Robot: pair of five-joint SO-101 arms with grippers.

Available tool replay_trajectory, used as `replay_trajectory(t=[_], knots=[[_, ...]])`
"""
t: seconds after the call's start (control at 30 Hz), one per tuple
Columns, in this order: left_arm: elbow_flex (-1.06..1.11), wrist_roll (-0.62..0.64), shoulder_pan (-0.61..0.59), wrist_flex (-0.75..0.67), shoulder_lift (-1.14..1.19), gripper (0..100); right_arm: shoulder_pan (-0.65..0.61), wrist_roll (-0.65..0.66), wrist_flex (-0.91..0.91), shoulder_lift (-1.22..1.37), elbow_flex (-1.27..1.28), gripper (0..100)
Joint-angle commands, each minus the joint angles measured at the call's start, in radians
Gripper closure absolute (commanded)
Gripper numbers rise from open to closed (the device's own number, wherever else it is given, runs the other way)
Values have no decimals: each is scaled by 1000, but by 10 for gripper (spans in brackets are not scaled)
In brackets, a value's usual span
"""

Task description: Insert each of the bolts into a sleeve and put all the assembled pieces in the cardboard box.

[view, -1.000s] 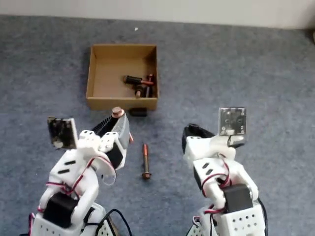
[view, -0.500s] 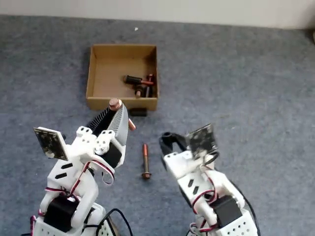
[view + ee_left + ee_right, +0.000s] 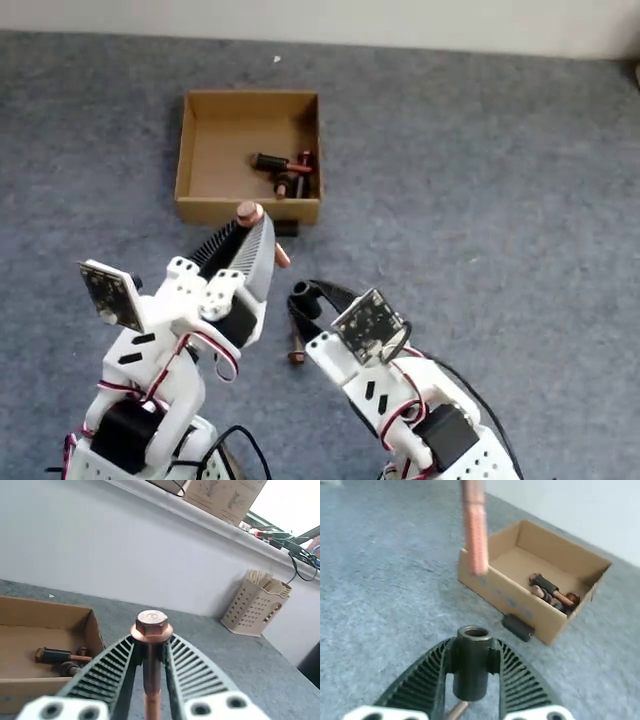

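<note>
Closest to us, over the grey carpet (image 3: 520, 200), the right gripper (image 3: 305, 296) is clamped on a short black sleeve (image 3: 471, 672), which stands upright with its open bore facing up. Just beside it a loose bolt (image 3: 296, 350) lies flat on the carpet, copper-coloured, its flanged head toward the arms and its shaft partly hidden by that gripper. A little farther out, the left gripper (image 3: 150, 642) pinches a second bolt (image 3: 151, 625) by the shaft just under its hexagonal head. The head is up and the threaded end hangs down, above and beyond the held sleeve and apart from it. Farther on, a spare sleeve (image 3: 284, 228) lies on its side just beside the near wall of the cardboard box (image 3: 182, 160). Inside the box we see a small cluster of assembled pieces (image 3: 285, 172), copper bolts pushed through black sleeves, bunched against the right-hand wall toward the near corner. We cannot count them exactly.
</note>
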Motion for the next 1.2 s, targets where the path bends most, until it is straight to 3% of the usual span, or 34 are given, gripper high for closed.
replay_trajectory(t=[0.0, 1.17], knots=[[4, -3, 48, 21, -8, 995, -19, 21, -36, -12, -13, 994], [85, 63, 127, 68, -8, 995, -13, 54, -36, -13, -19, 994]])
